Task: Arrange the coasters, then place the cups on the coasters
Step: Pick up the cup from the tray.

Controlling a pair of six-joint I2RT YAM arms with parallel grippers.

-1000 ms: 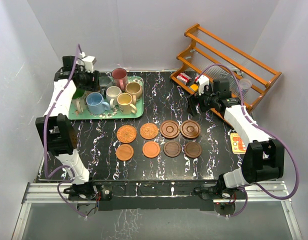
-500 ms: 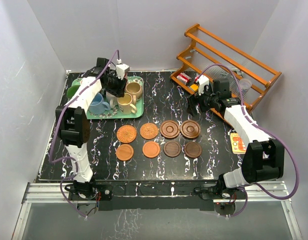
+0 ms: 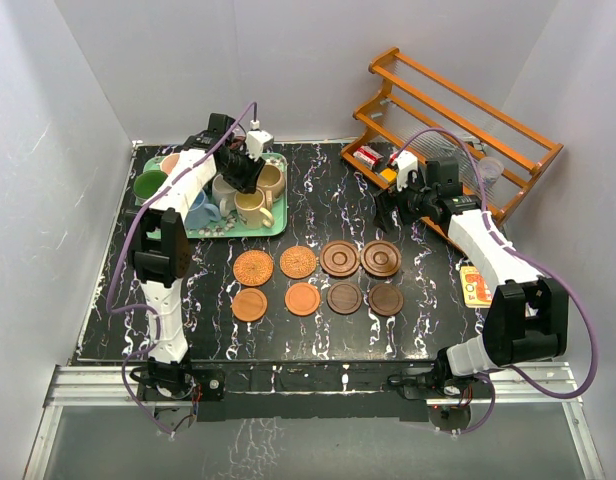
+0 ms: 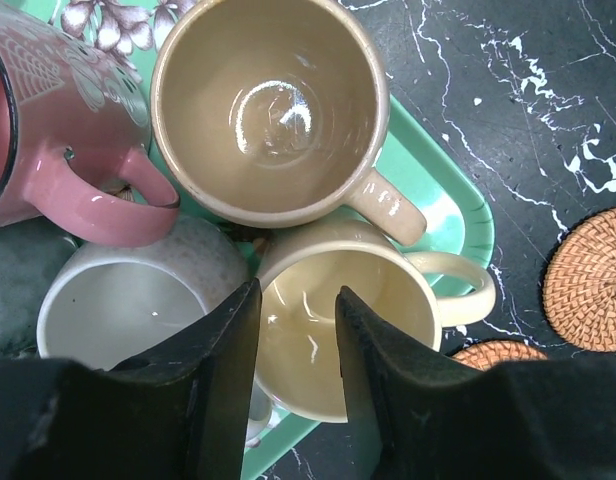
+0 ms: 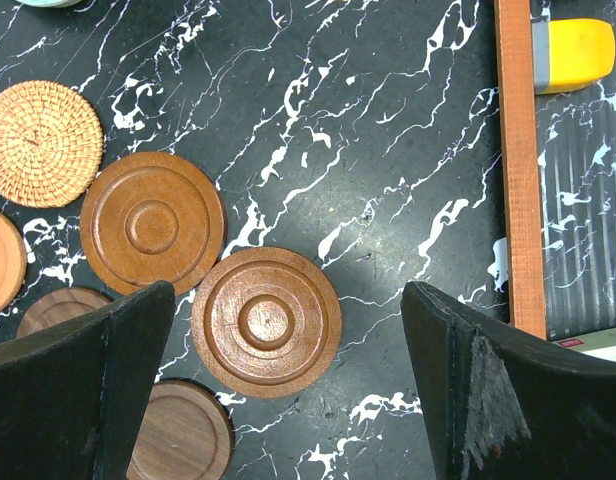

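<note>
While the coasters (image 3: 298, 262) are lying arranged, the left gripper (image 4: 296, 305) is straddling one wall of the yellow mug (image 4: 388, 300) beneath it, jaws slightly apart; pinching firmly, then lifting straight up, is probably coming next.

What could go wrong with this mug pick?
1. The left jaws straddle the rim of the yellow mug, hard by the white mug; a finger may strike or shove the white one.
2. The tan mug crowds the yellow mug; a rim pinch may let it tilt on lifting and knock the tan one.
</note>
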